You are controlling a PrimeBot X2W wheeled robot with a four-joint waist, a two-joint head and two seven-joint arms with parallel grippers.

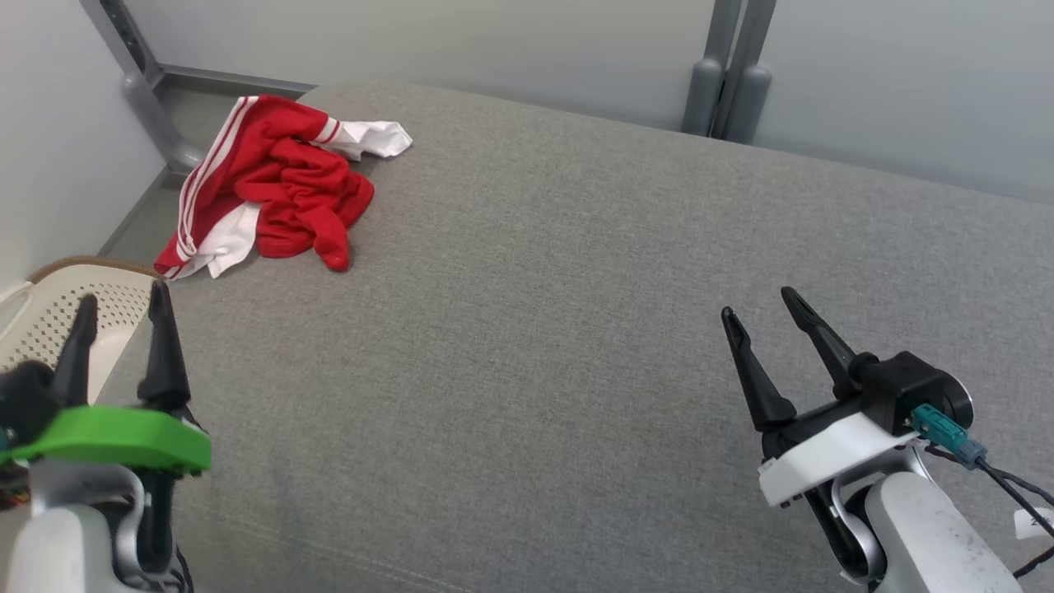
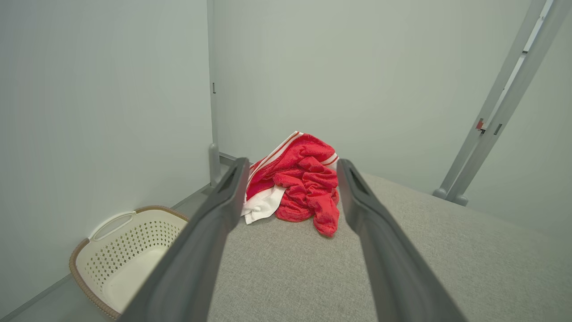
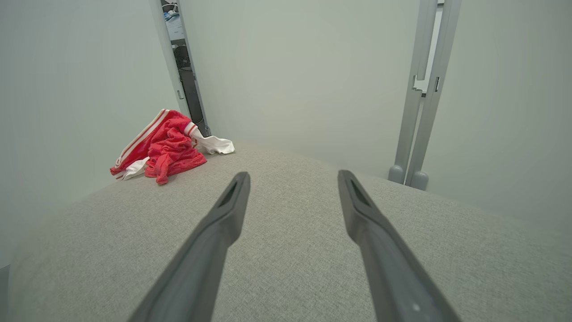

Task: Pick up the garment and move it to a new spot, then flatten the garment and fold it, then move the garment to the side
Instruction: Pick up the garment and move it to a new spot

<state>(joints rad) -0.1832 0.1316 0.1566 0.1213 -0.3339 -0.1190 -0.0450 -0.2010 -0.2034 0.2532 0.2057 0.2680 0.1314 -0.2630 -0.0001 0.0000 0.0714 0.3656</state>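
A crumpled red garment with white stripes and white parts lies bunched at the far left corner of the grey padded surface. In the left wrist view the garment sits straight ahead between the fingers, some way off. In the right wrist view the garment lies far off to the upper left. My left gripper hovers open at the lower left, nothing between its fingers. My right gripper stands open at the lower right, far from the cloth.
A cream perforated laundry basket stands off the surface's left edge, beside my left gripper; the basket also shows in the left wrist view. Grey metal posts rise behind the far edge. Pale walls close in at the back and left.
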